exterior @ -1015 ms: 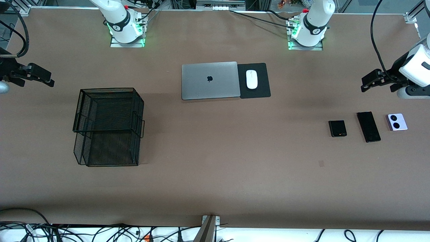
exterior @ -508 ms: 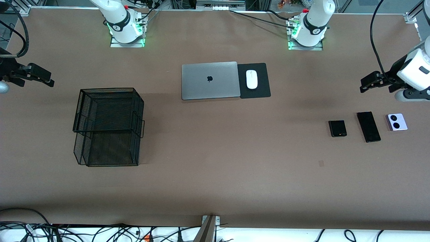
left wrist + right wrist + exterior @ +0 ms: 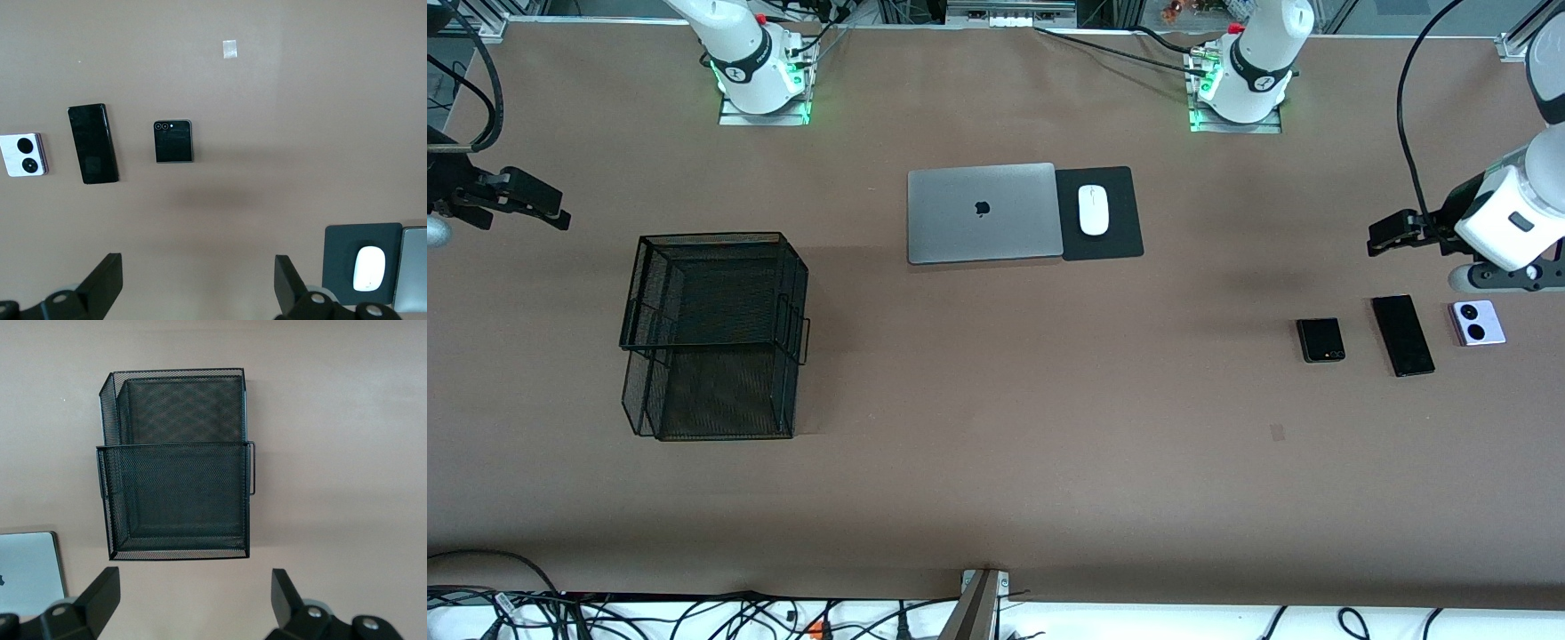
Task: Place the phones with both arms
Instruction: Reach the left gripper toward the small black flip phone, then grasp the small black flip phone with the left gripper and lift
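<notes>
Now left gripper [image 3: 1383, 236], jaws wide and empty, has descended toward three phones: black flip phone [image 3: 1320, 340], slim black slab [image 3: 1402, 335], white-lilac square [image 3: 1478, 322], all untouched on brown table [image 3: 996, 427] at left arm's end. Pick approach likely underway. Right gripper [image 3: 551, 212] waits wide above black mesh tray [image 3: 711, 333].

Three phones lie on the table: one small black flip phone [image 3: 1320, 340], one long black phone [image 3: 1402, 335] and one white-lilac phone [image 3: 1478, 322]. There is one grey laptop [image 3: 982, 212], one white mouse [image 3: 1093, 210] on one black mouse pad [image 3: 1120, 238], and one black wire-mesh basket [image 3: 713, 334]. Two robot arms are present, each with one hand.
</notes>
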{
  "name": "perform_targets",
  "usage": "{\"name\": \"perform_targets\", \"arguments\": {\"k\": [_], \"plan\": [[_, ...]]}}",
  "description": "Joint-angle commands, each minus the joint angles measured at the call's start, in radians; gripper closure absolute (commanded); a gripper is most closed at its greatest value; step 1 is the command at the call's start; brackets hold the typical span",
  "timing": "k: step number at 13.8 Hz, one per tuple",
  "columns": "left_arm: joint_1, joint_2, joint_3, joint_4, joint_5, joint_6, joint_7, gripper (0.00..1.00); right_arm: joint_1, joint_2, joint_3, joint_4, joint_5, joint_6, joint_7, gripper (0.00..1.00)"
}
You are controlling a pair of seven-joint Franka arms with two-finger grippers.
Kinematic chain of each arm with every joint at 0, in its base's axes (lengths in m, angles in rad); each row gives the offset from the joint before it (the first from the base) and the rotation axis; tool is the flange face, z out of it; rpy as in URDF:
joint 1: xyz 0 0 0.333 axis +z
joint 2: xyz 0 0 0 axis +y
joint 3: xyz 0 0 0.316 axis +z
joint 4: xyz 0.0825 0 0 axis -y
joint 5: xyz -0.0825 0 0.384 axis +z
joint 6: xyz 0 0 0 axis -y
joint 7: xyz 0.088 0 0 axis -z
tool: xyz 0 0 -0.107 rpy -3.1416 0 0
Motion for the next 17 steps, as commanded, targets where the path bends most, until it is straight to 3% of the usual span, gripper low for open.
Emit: {"name": "perform_targets", "arguments": {"k": [1,5,10,14,17], "plan": [[0.028,0.068,0.008,0.023,0.012,0.072,0.029,0.00,0.008,-0.001,-0.008,0.012,-0.002,-0.004,-0.003,0.00],[0.039,0.141,0.008,-0.029,0.054,0.243,0.029,0.00,0.008,-0.001,-0.008,0.012,-0.002,-0.004,-0.003,0.00],[0.065,0.199,0.008,-0.256,0.057,0.641,0.029,0.00,0.008,-0.001,-0.008,0.012,-0.002,-0.004,-0.003,0.00],[0.079,0.263,0.008,-0.325,0.058,0.736,0.029,0.00,0.008,-0.003,-0.008,0.012,-0.002,-0.004,-0.003,0.00],[0.091,0.312,0.008,-0.410,0.058,0.905,0.029,0.00,0.008,-0.003,-0.008,0.012,-0.002,-0.004,-0.003,0.00]]}}
